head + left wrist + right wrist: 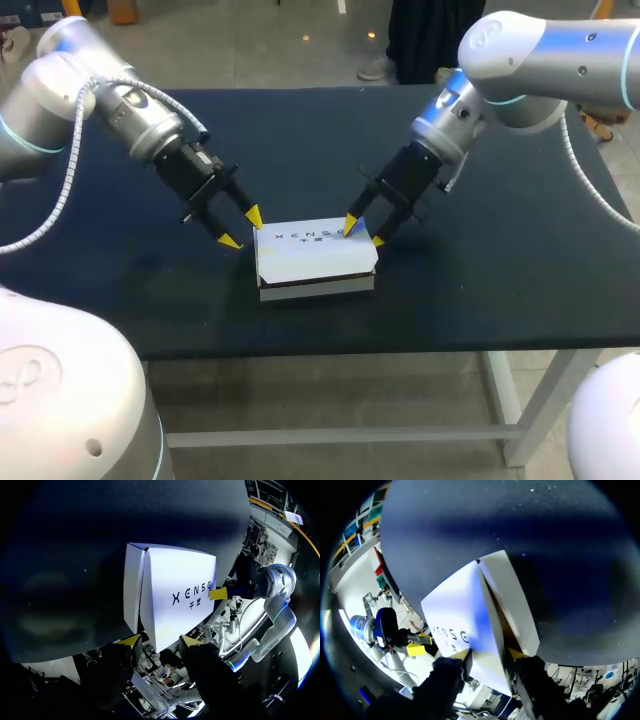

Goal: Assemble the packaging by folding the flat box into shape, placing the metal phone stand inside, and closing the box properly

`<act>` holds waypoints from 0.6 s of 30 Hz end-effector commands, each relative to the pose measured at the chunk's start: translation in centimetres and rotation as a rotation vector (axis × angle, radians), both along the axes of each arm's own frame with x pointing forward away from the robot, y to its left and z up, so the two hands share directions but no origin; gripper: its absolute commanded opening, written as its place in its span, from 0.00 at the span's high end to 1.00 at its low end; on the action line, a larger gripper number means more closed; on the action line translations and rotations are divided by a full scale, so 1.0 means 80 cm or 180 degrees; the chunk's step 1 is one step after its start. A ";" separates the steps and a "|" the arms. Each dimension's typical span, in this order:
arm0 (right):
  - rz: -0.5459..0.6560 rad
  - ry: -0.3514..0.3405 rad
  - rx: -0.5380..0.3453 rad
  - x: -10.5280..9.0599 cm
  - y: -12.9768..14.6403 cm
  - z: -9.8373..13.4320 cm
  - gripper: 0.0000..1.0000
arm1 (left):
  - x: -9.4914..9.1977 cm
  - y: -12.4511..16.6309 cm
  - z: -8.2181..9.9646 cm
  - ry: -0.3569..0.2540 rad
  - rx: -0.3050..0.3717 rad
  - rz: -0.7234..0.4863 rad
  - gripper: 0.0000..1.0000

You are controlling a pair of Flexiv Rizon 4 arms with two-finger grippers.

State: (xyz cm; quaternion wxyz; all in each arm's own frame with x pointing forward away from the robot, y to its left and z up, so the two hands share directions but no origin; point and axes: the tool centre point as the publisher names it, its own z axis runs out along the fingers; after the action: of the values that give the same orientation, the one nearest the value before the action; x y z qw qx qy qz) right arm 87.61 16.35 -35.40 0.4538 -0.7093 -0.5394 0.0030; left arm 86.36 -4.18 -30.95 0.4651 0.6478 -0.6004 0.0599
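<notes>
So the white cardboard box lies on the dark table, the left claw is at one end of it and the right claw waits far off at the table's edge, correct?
Only one part is wrong. The right claw is not far off: it is at the other end of the white cardboard box, opposite the left claw, as the head view shows. The rest is right.

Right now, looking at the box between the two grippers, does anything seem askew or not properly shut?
Yes. The white box is not shut flush: at the end by the right gripper, its side flap splays away from the lid, leaving an open seam. Nothing looks spilled or torn.
</notes>
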 end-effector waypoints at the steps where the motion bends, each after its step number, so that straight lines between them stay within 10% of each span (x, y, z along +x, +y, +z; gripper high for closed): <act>1: 0.0013 0.0014 -0.0003 0.002 0.000 -0.004 0.53 | -0.012 -0.001 0.027 -0.0471 0.0172 0.0036 0.12; 14: 0.0036 0.0023 -0.0011 0.003 0.004 -0.003 0.53 | -0.029 -0.018 0.062 -0.1942 0.0544 -0.1078 0.00; 18: 0.0037 0.0015 -0.0018 0.003 0.005 -0.002 0.53 | -0.036 -0.022 0.066 -0.2061 0.0510 -0.1453 0.00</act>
State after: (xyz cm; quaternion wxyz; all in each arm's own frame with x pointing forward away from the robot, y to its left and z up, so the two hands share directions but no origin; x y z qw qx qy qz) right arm 87.59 16.55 -35.36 0.4528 -0.7081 -0.5418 0.0055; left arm 84.21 -5.76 -26.27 0.3083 0.5199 -0.7880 0.1169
